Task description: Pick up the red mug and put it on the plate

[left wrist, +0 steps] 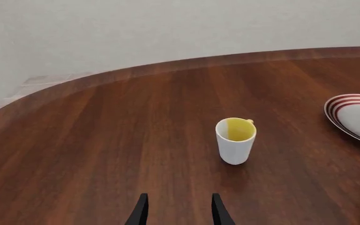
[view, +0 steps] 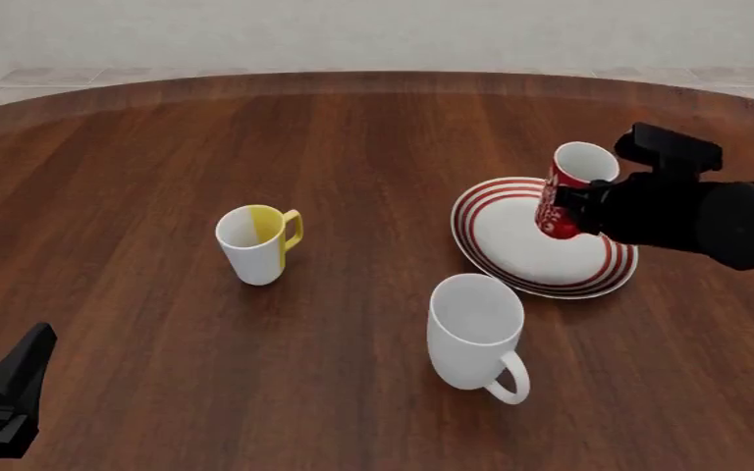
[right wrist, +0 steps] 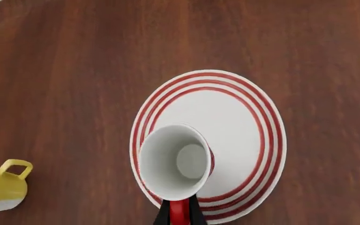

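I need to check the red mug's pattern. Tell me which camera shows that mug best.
Front view: the red mug shows its patterned side, held above the plate by the right gripper. The right wrist view only looks down into its white inside. The left wrist view misses it.

Right wrist overhead (front view oblique).

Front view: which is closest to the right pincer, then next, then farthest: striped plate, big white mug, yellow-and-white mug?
1. Plate, directly under the right pincer, which holds the red mug.
2. Large white mug, nearer the camera.
3. Yellow-and-white mug, far left.
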`<state>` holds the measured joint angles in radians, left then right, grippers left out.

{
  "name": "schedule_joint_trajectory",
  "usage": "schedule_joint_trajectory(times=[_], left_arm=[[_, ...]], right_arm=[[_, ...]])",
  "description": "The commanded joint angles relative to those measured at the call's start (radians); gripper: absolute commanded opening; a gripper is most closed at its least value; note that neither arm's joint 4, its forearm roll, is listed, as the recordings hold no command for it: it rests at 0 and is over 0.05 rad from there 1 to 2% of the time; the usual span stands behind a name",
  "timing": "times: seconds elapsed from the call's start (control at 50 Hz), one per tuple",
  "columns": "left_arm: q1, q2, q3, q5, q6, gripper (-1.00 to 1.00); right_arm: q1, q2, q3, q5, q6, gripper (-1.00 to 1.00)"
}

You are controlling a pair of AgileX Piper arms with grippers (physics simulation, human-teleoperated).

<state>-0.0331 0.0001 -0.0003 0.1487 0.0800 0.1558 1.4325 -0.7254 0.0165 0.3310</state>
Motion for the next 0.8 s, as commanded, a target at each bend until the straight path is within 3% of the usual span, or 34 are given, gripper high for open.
schedule_joint_trajectory(times=[0.02,0.42,0.8], left_arm=[[-0.002,0.000,0.000,-0.001,0.003,1.00],[0.003,0.000,-0.001,-0.003,0.003,1.00],[0.008,0.000,0.000,0.005,0.002,1.00]], right_arm=[[0.060,-0.021,0.025,-0.025,0.072,-1.00],[0.047,0.051,0.036,-0.086,0.056,-1.00],[0.026,0.065,0.014,-0.077,0.020,-1.00]])
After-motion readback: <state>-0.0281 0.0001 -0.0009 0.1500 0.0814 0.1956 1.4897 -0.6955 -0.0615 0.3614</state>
